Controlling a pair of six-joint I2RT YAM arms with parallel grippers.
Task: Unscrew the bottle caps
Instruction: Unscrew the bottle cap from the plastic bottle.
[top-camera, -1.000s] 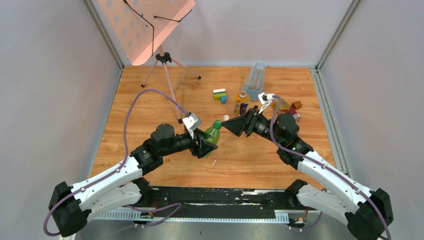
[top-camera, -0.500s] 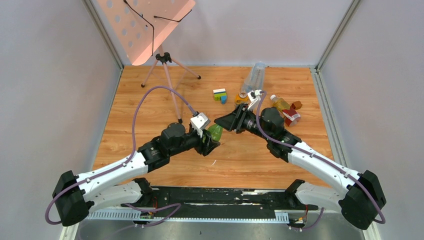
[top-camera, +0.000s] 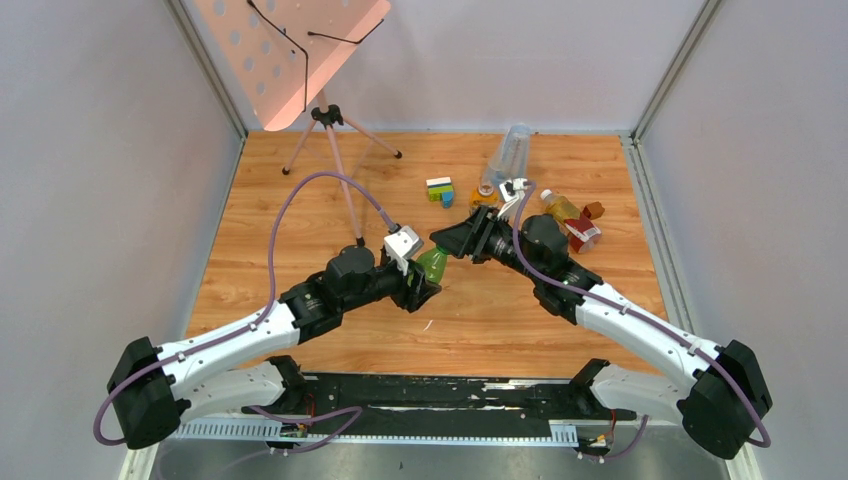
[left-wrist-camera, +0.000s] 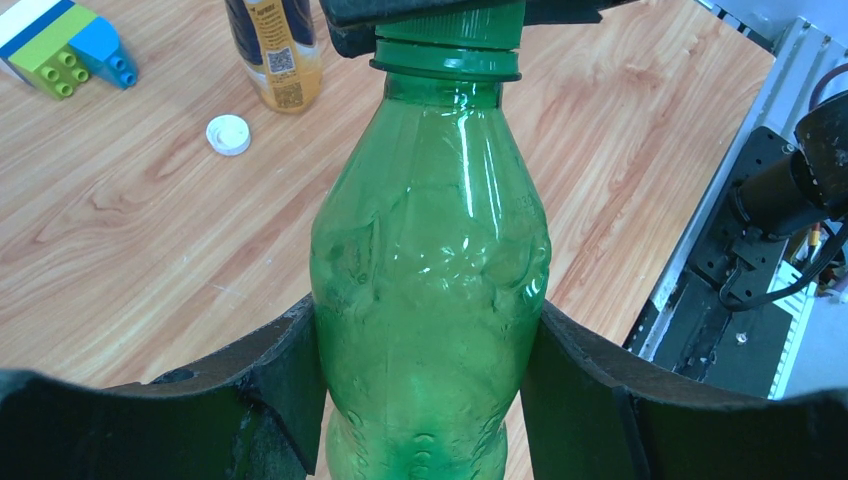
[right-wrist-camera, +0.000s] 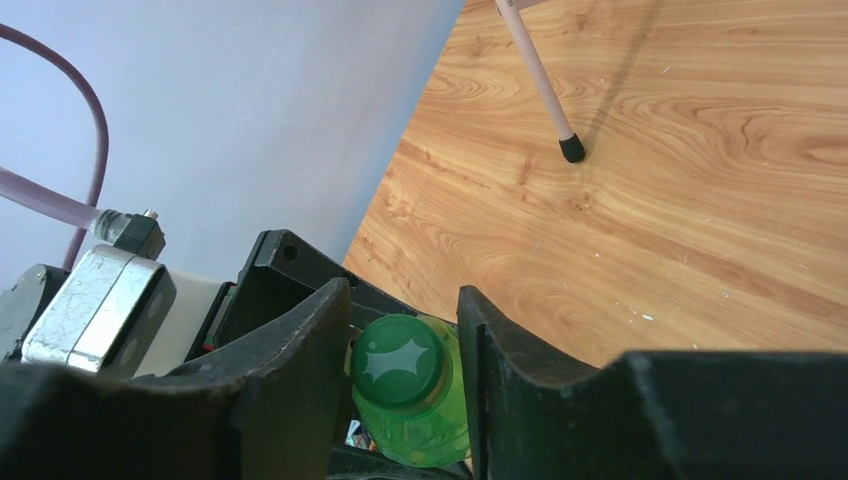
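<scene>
The green bottle (top-camera: 432, 264) (left-wrist-camera: 430, 280) is held tilted above the table, with my left gripper (top-camera: 425, 285) (left-wrist-camera: 430, 330) shut on its body. Its green cap (right-wrist-camera: 402, 362) (left-wrist-camera: 450, 30) sits between the fingers of my right gripper (top-camera: 447, 243) (right-wrist-camera: 403, 295), which close on it from both sides. A loose white cap (left-wrist-camera: 228, 134) lies on the wood. An amber bottle with a yellow label (left-wrist-camera: 275, 50) (top-camera: 484, 193) stands behind it. A second amber bottle, red-labelled (top-camera: 572, 222), lies at the right with a white cap (top-camera: 546, 195) on it.
A tall clear container (top-camera: 512, 150) stands at the back. Toy bricks (top-camera: 440, 190) (left-wrist-camera: 60, 45) lie near it, and a reddish-brown block (top-camera: 595, 210) sits at the far right. A tripod stand (top-camera: 330, 150) occupies the back left; one leg (right-wrist-camera: 540, 80) shows in the right wrist view.
My left arm held the green bottle nearly in place, tilting it toward the right gripper. My right gripper moved left onto the cap and narrowed around it.
</scene>
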